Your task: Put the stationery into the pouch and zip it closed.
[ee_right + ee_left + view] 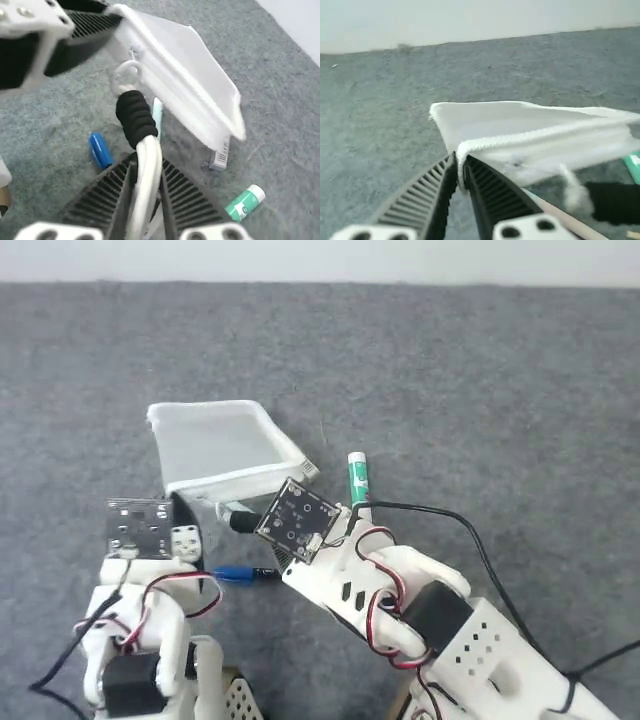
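Left fingers (pixel 492 192) clamped on pouch (pixel 215 440) rim; right fingers (pixel 186 200) clamped on white zip pull, long axis toward 10 o'clock in high view, pouch mouth near its tip.

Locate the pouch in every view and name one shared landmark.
High: pouch left of centre.
Left wrist: pouch, rim pinched in the left gripper.
Right wrist: pouch beyond the zip pull in the right gripper.
Landmark: green tube beside the pouch.

My left fingers (pixel 490 192) pinched on the pouch (pixel 520 125) rim, my right fingers (pixel 187 200) clamped round the zip pull, both wrists raised.
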You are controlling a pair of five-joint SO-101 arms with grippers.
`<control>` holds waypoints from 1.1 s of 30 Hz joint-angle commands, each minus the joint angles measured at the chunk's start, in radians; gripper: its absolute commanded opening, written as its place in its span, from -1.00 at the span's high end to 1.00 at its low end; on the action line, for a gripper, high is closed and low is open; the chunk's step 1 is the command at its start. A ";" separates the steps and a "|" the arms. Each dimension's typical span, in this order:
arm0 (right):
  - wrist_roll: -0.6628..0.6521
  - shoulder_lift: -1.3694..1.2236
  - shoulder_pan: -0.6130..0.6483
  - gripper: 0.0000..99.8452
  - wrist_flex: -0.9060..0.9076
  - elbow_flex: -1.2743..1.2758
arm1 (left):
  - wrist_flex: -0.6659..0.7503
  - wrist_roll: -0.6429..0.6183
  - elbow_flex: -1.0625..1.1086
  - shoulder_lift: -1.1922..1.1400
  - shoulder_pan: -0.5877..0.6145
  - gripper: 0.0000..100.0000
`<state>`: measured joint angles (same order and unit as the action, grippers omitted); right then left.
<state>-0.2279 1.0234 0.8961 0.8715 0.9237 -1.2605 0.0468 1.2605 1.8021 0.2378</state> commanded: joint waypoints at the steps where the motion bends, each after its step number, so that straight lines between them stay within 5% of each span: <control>1: 0.000 0.027 -0.102 0.99 -0.002 -0.009 | 0.026 -0.034 -0.008 0.018 0.075 0.98; 11: 0.000 0.031 -0.125 0.99 0.048 -0.011 | 0.026 -0.037 -0.007 0.018 0.078 0.98; 33: 0.009 0.038 -0.390 0.99 0.059 -0.026 | 0.021 -0.038 -0.005 0.018 0.081 0.98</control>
<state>-0.2294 1.0249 0.5785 0.9268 0.9221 -1.2605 0.0284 1.2620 1.8021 0.2961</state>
